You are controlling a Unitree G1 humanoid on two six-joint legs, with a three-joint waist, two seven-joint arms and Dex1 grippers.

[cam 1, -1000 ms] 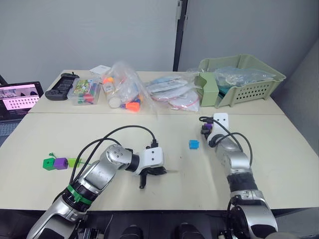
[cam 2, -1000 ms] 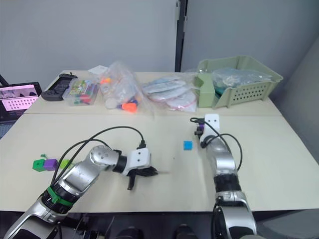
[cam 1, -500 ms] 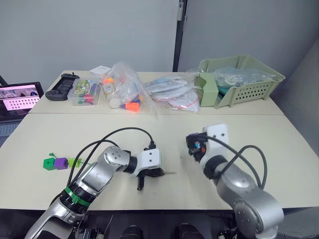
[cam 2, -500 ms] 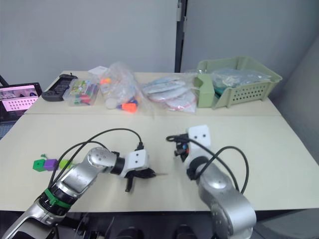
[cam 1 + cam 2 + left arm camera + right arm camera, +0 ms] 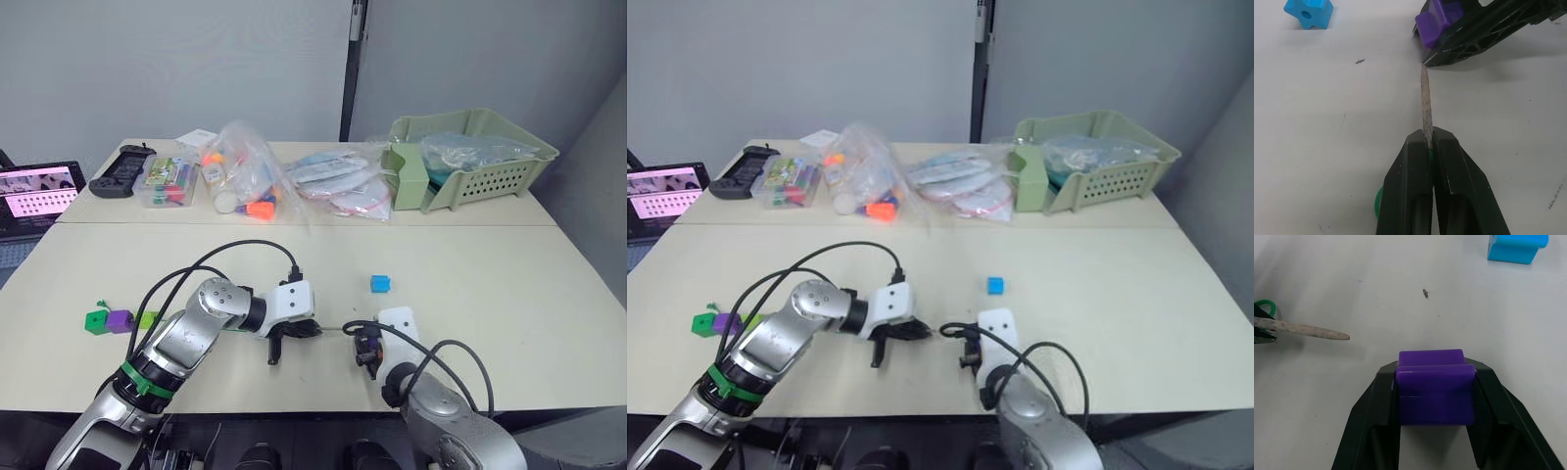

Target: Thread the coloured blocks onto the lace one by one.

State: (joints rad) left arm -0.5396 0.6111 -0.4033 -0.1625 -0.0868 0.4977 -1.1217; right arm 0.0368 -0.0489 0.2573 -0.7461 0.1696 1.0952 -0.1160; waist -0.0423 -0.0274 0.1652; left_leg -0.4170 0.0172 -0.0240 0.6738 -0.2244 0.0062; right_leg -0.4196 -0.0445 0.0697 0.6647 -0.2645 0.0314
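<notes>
My left gripper [image 5: 312,330] is shut on the lace's stiff pale tip [image 5: 1425,100], which points at my right gripper [image 5: 361,345]. That gripper is shut on a purple block [image 5: 1434,386] near the table's front edge. The tip ends just short of the block, close to the black finger [image 5: 1464,41] beneath the block. A blue block [image 5: 380,284] lies loose on the table behind the right gripper. At the far left a dark green block [image 5: 95,321], a purple block [image 5: 120,321] and a light green block [image 5: 147,319] sit in a row on the green lace.
Along the back of the table stand a green basket [image 5: 490,166], plastic bags [image 5: 338,181] of small parts, a clear marker case [image 5: 170,181] and a black controller [image 5: 120,159]. A lit screen [image 5: 34,191] sits at the back left. Black cables loop over both arms.
My right arm has swung from beside the blue block down towards the front, bringing the purple block up to the lace tip. The left gripper has barely shifted.
</notes>
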